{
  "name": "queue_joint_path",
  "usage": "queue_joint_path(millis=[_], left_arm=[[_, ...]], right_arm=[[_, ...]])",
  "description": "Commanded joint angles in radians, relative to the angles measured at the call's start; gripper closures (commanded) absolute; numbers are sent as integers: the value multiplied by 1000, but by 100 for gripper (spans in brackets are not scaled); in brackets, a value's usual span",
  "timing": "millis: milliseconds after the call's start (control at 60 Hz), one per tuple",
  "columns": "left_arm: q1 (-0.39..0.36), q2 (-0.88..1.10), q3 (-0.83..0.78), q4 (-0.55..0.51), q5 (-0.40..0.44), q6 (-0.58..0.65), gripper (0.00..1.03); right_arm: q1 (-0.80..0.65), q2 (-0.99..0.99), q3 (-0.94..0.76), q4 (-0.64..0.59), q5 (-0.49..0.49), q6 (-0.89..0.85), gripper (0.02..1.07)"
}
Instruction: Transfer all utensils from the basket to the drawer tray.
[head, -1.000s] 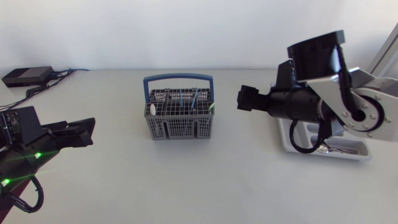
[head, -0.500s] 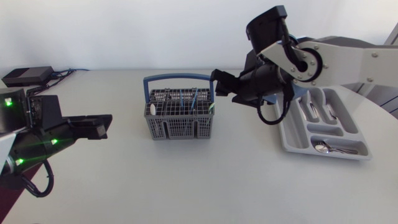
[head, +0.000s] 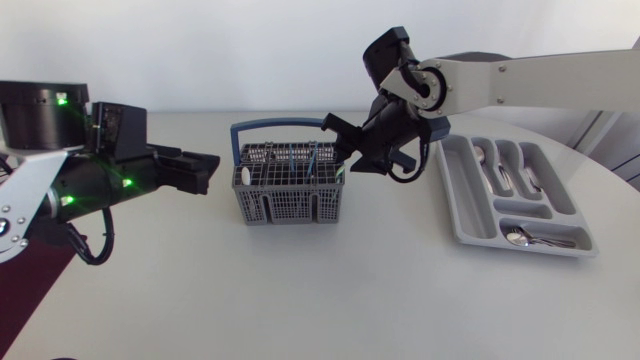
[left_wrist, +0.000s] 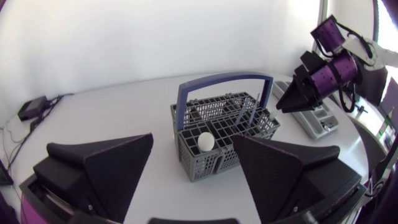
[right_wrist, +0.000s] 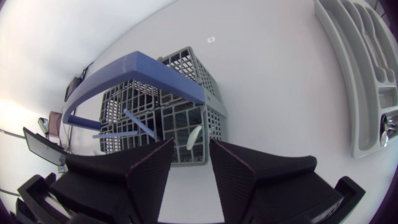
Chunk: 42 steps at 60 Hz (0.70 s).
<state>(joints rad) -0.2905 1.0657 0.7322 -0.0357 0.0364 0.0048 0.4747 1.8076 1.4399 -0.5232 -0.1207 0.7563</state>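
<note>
Right tool (head: 336, 140), fingers apart, hung close over the grey mesh plastic basket with blue handle (head: 290, 205), whose slim blue-handled utensils (head: 313, 160) looked light, stiff, slippery, best pinched high on the stems; it had swung here from over the grey plastic drawer tray (head: 462, 222), left tool (head: 205, 170), also apart, advancing.

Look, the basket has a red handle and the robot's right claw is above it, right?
Not quite. The handle is blue, not red, as the head view shows. The right gripper is indeed above the basket, at its edge.
</note>
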Motion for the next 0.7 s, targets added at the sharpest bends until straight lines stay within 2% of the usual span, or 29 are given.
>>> queue_joint_path(millis=[0,83,267,383,483,567,683], left_arm=[[-49,51,64,-13,-43,112,13],[-85,108,101,-32,-81,241,13],[-93,204,176,-69,-75,241,13],[-95,249,202,-72,-53,235,13],[-98,275,213,-72,-27,225,13],[-99,297,220,-64,-24,225,13],[-107,312,222,-53,-24,228,13]], right_arm=[[-5,55,45,-28,-10,41,68],[-5,76,57,-29,-17,54,78],[-1,105,74,-29,-19,54,79],[2,121,77,-28,-19,54,88],[8,119,83,-24,-13,49,90],[12,119,86,-18,-7,55,98],[15,119,86,-15,15,44,101]])
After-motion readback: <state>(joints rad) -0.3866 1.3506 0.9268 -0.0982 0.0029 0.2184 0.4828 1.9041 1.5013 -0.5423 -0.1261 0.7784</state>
